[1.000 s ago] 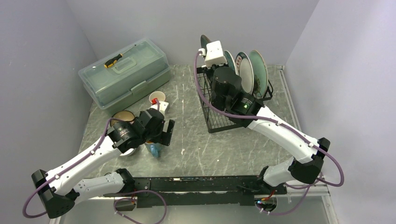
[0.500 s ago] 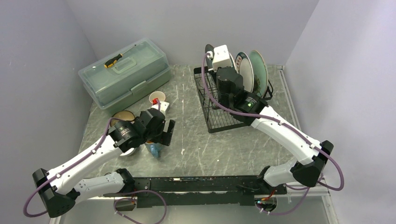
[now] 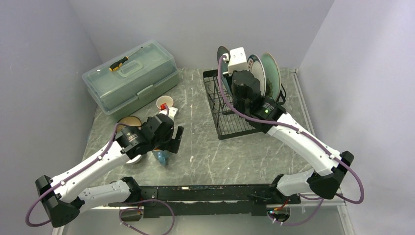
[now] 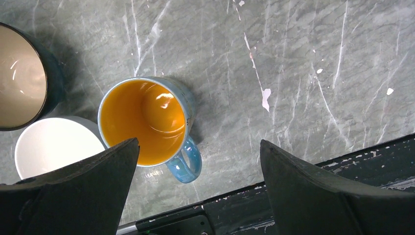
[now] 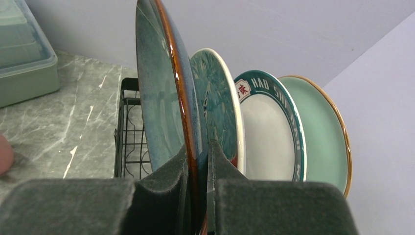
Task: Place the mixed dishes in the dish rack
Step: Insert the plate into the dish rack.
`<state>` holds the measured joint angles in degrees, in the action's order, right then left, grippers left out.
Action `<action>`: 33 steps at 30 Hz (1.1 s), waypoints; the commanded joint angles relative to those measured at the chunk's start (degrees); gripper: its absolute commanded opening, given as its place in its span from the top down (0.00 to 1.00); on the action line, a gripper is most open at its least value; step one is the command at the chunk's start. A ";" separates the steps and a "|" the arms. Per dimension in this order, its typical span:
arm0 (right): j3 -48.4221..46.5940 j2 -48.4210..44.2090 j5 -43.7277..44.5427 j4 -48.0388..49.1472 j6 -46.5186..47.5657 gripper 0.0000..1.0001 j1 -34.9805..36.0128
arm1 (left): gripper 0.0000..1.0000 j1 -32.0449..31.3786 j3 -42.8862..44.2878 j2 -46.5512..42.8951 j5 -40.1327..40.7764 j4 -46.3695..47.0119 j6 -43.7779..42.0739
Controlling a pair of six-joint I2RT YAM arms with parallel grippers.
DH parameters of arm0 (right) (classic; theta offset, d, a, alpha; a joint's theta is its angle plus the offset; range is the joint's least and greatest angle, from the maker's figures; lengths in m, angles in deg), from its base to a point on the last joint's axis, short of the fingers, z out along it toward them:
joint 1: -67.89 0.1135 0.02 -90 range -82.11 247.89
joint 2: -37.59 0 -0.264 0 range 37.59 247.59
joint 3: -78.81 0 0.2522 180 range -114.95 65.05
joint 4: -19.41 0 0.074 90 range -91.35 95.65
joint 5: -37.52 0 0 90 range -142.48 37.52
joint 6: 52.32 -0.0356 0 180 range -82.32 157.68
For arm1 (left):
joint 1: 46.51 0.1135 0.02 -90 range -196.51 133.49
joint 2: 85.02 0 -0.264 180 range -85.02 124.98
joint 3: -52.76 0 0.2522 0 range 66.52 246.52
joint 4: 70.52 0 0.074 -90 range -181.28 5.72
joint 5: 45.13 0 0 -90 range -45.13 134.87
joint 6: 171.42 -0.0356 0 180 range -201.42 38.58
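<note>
My right gripper (image 5: 198,147) is shut on the rim of the teal, brown-edged plate (image 5: 161,88) and holds it upright in the black wire dish rack (image 5: 129,132), just left of the patterned plate (image 5: 215,98), the white dark-rimmed plate (image 5: 269,132) and the pale green plate (image 5: 323,142). In the top view this plate (image 3: 222,53) stands at the back of the rack (image 3: 230,117). My left gripper (image 4: 198,144) is open above the blue mug with the orange inside (image 4: 142,122), with the mug under its left finger. A white bowl (image 4: 54,147) and a tan bowl (image 4: 19,83) sit to the mug's left. The pink mug (image 3: 165,104) stands farther back.
A translucent green lidded box (image 3: 132,78) sits at the back left with a yellow-and-black screwdriver (image 3: 119,63) on its lid. The black base rail (image 4: 293,196) runs along the near table edge just below the blue mug. Walls close in the table at the back and right.
My right gripper has lowered the teal plate a little and shifted it slightly to the right, beside the patterned plate. The left arm has hardly moved.
</note>
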<state>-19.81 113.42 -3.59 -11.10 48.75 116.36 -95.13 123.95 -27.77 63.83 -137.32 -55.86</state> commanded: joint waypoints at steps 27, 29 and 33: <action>-3.33 -1.43 -1.29 3.32 -7.29 1.00 -1.79 | 0.01 -0.20 0.30 0.31 1.34 0.30 -0.25; -4.25 -0.91 -1.04 2.93 -6.94 1.00 -1.80 | 0.01 -0.20 0.27 0.31 1.20 0.39 -0.32; -7.32 0.57 -0.54 1.87 -5.88 1.00 -1.65 | 0.00 -0.18 0.31 0.31 1.17 0.46 -0.39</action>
<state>-19.72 114.55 -6.59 -16.13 42.58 115.00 -95.13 123.95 -27.75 63.86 -137.34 -55.86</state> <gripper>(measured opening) 0.098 0.994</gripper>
